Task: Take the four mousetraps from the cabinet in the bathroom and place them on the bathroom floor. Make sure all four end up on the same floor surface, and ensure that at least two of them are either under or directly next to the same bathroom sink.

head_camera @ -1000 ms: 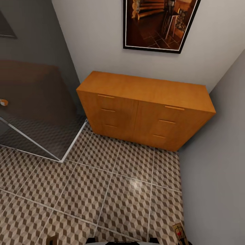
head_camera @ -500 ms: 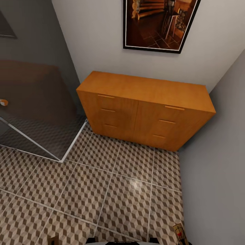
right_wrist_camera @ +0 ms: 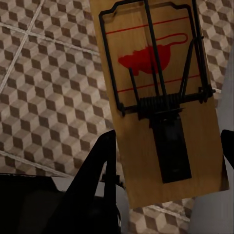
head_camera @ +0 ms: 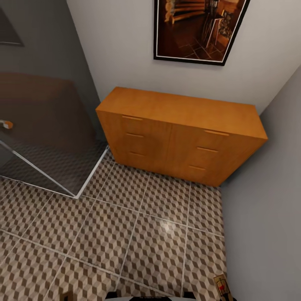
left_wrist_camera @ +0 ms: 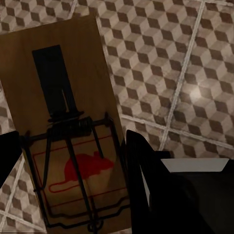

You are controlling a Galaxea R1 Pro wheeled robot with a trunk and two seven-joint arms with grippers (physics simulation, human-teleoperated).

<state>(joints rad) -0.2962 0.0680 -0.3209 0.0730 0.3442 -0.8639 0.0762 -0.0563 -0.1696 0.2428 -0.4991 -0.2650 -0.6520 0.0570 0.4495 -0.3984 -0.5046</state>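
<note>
Each gripper carries a trap: the left gripper (left_wrist_camera: 73, 161) has its dark fingers (left_wrist_camera: 141, 170) closed on the sides of a wooden trap (left_wrist_camera: 68, 122) with a red mouse print, and the right gripper (right_wrist_camera: 165, 161) is clamped the same way on a second trap (right_wrist_camera: 161, 97), whose end also peeks in at the bottom edge of the head view (head_camera: 220, 286). Both boards hang above the cube-patterned floor (head_camera: 138, 234), apart from it. The cabinet (head_camera: 179, 133) stands ahead against the wall, all drawers pushed in. Since half a second ago the whole head picture has slid slightly, the cabinet and the framed picture (head_camera: 198, 29) drifting a little to the right, so the camera has turned or the base has begun to move; the things themselves have not. That suggests the robot is turning near the cabinet with this pair. Both arms seem held low and close to the trunk, wrists pointing down at the tiles. A glass shower panel (head_camera: 46, 138) stands at the left.
</note>
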